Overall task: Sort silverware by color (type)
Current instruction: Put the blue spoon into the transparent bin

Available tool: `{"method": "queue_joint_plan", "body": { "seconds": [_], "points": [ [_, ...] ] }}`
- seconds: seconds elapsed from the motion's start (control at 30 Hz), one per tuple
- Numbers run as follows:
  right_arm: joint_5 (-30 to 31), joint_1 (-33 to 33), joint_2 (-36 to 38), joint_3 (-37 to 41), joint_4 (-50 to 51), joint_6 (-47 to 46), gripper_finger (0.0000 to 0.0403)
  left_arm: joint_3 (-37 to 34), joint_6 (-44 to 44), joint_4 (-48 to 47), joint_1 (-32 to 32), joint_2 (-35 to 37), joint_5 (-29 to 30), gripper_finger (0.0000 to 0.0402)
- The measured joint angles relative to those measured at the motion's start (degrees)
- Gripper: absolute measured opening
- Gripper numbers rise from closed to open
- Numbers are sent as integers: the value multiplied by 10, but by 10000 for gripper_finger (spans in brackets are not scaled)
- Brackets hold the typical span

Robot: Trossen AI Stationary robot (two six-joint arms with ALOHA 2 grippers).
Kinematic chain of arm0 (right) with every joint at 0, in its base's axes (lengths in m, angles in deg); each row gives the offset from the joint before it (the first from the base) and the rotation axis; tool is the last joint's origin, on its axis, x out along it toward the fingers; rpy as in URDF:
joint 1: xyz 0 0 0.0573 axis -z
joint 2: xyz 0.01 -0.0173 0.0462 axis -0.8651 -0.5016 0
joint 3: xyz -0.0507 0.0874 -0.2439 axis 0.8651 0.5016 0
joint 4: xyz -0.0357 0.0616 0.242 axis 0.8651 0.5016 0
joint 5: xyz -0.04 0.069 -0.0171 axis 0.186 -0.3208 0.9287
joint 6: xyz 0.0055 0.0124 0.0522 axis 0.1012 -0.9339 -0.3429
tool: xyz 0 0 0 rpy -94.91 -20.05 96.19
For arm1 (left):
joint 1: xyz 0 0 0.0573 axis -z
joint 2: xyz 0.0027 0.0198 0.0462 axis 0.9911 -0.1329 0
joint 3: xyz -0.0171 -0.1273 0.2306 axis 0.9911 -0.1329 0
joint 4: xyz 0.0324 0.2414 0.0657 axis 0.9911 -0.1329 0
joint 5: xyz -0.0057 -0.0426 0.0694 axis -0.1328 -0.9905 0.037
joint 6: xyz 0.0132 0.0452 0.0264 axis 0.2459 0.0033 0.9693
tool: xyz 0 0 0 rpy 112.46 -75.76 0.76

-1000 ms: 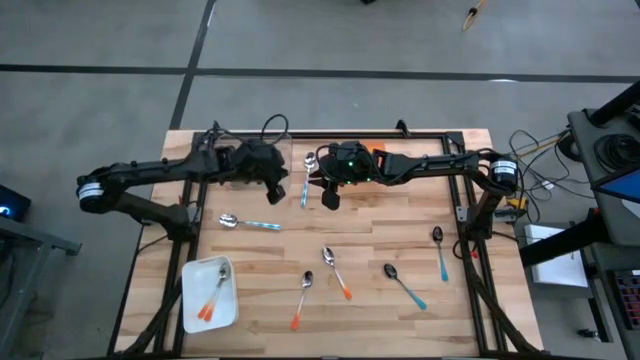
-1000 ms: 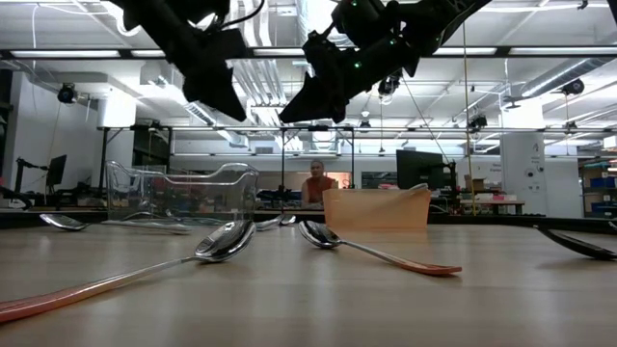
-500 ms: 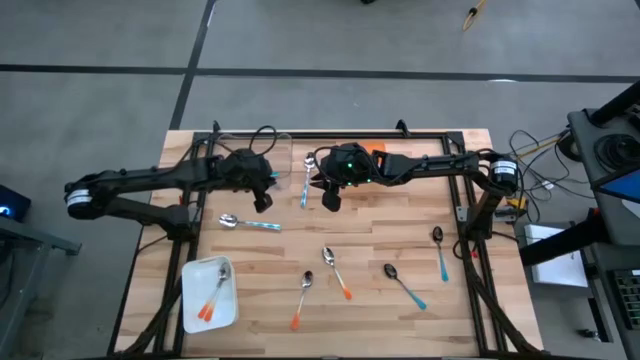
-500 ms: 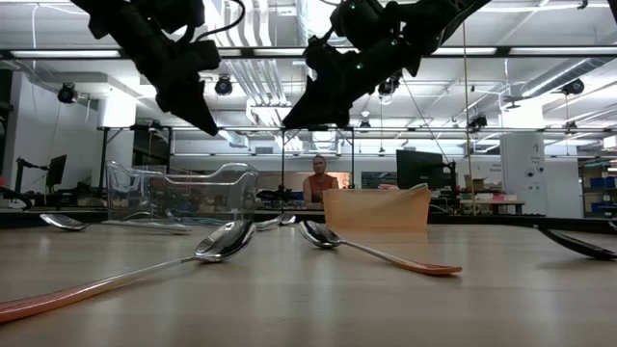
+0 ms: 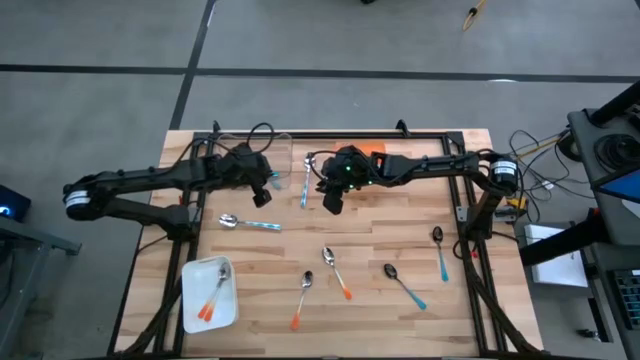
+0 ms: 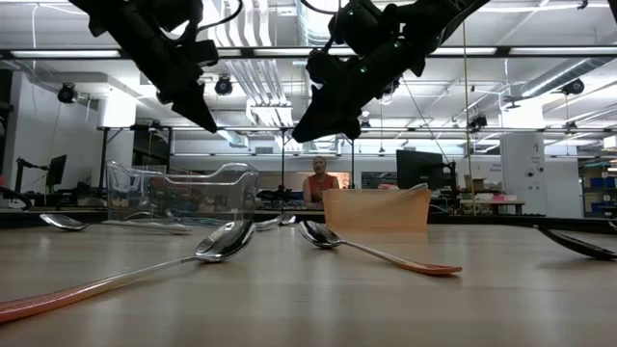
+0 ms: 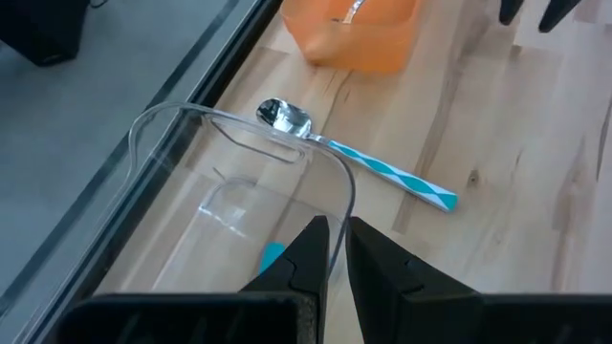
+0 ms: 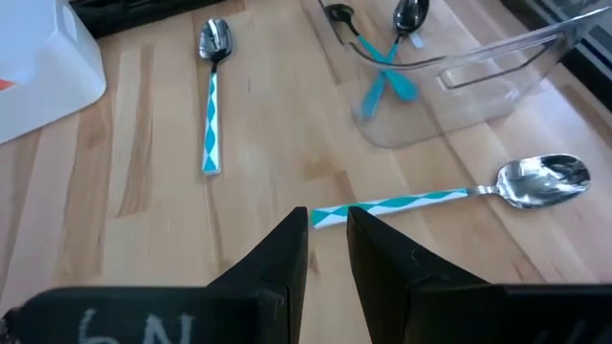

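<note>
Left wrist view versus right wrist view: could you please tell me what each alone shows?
Only the left wrist view shows the orange plastic bin. Only the right wrist view shows the white rectangular tray and a silver spoon with a striped blue handle lying apart. Both show the clear plastic container and another striped-handled silver spoon beside it.

two dark jointed arms with looping black cables.
</note>
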Motion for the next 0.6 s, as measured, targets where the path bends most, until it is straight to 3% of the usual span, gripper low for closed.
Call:
{"method": "queue_joint_plan", "body": {
  "seconds": [0.6],
  "points": [
    [0,-15,0,1,-2,-3,68,0,-38,3,0,-11,0,23]
  ]
}}
